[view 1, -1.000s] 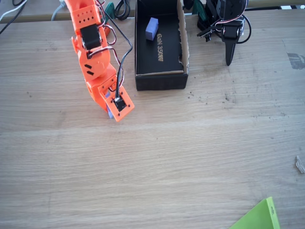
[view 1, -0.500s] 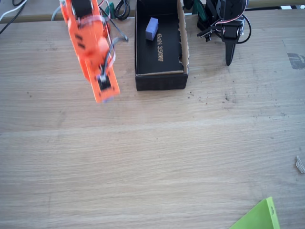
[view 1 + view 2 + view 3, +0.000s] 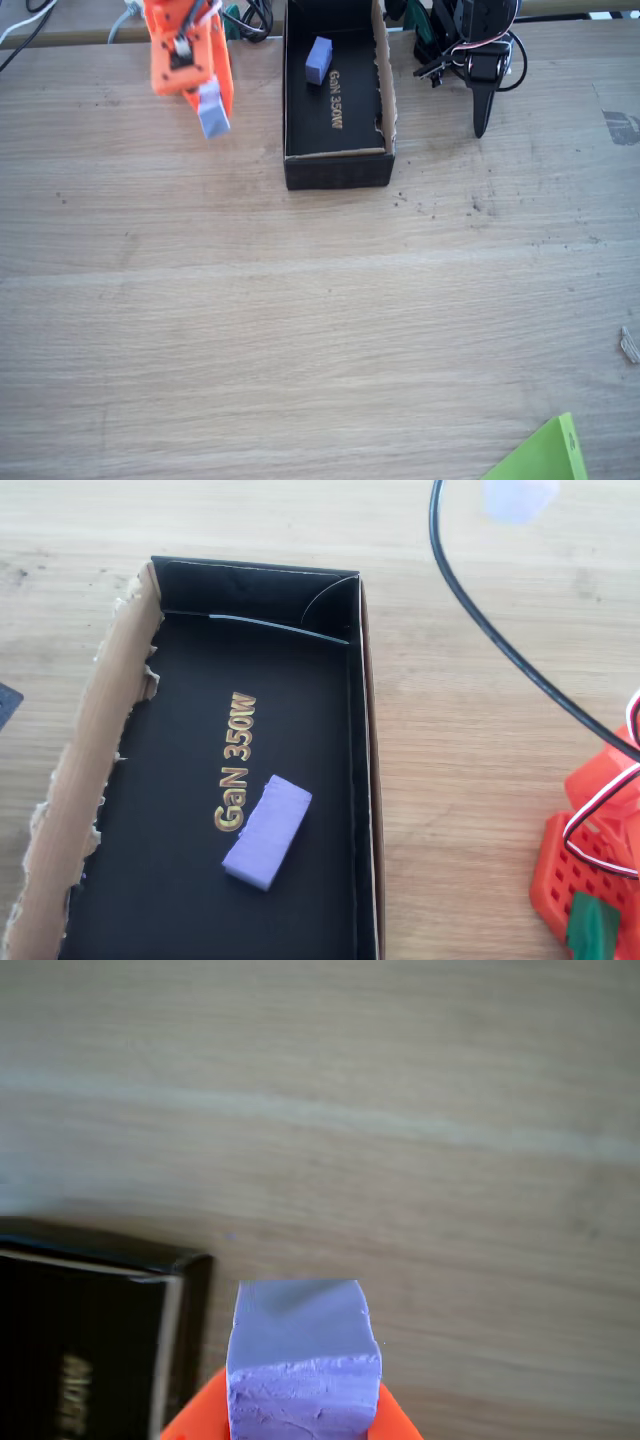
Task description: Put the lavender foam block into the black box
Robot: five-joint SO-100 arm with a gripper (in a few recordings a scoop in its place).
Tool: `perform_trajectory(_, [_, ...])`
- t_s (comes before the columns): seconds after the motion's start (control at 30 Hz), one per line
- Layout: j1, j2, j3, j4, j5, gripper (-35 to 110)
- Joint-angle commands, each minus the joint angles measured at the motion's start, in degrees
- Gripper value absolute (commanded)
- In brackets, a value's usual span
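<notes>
Slimmer block [image 3: 267, 831] inside box [image 3: 338, 166]; held block [image 3: 212, 111] left of it.

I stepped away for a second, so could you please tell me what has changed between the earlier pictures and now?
The gripper, shut on the lavender foam block, has lifted it off the table and carried it toward the top of the fixed view, left of the black box. The box and the slimmer block inside it have stayed put.
</notes>
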Motion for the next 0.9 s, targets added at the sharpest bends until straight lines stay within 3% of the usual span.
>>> perform_trajectory(0.0, [-6.42, 2.81, -2.2, 1.76, -3.34, 0])
perform_trajectory(0.2, [-27.33, -3.6, -4.75, -12.39, -15.21, 0])
perform_trajectory(0.37, [-39.99, -19.07, -16.7, -12.39, -20.48, 0])
perform_trajectory(0.6, [-42.45, -22.59, -17.31, -16.0, -25.75, 1])
perform_trajectory(0.7, [-41.66, -22.24, -16.87, -16.0, -31.2, 12])
perform_trajectory(0.87, [-41.4, -18.63, -11.34, -19.6, -33.49, 16])
